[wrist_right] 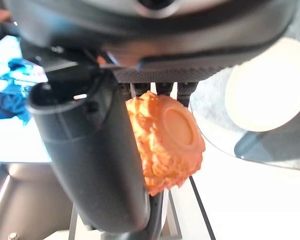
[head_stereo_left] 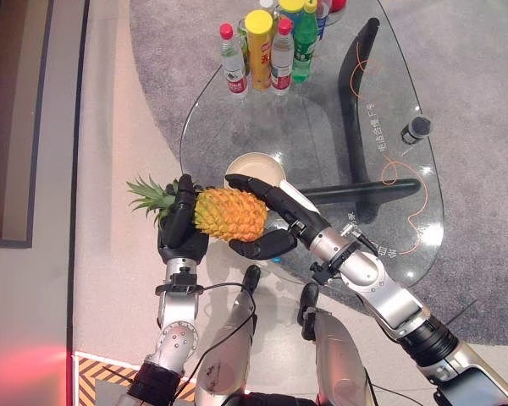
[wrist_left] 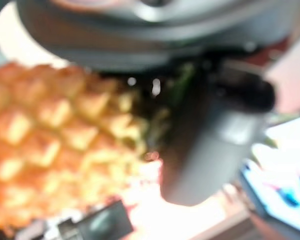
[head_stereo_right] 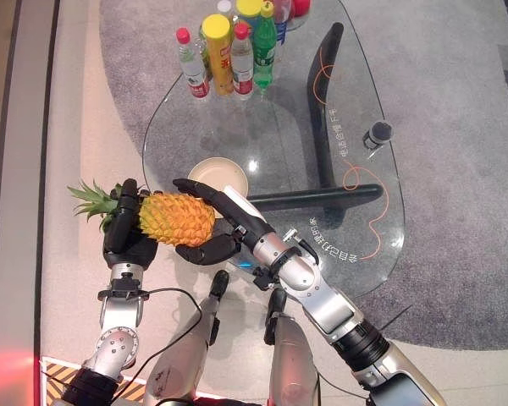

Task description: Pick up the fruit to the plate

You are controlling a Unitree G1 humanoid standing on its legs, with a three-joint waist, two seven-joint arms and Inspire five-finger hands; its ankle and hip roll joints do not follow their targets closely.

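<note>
We see bright, even indoor light in both head views, with sharp detail throughout. The clear glass oval tabletop point(head_stereo_left: 322, 127) carries small white glints near the round cream plate point(head_stereo_right: 218, 176), and its dark curved base reads clearly through the glass. A red glow tints the lower left corner of both head views. The left wrist view is heavily blurred: the orange, knobbly pineapple point(wrist_left: 55, 150) is soft, with washed-out white glare beneath it. In the right wrist view the dark right-hand robot hand point(wrist_right: 95, 165) sits close and out of focus, and the plate is overexposed.
</note>
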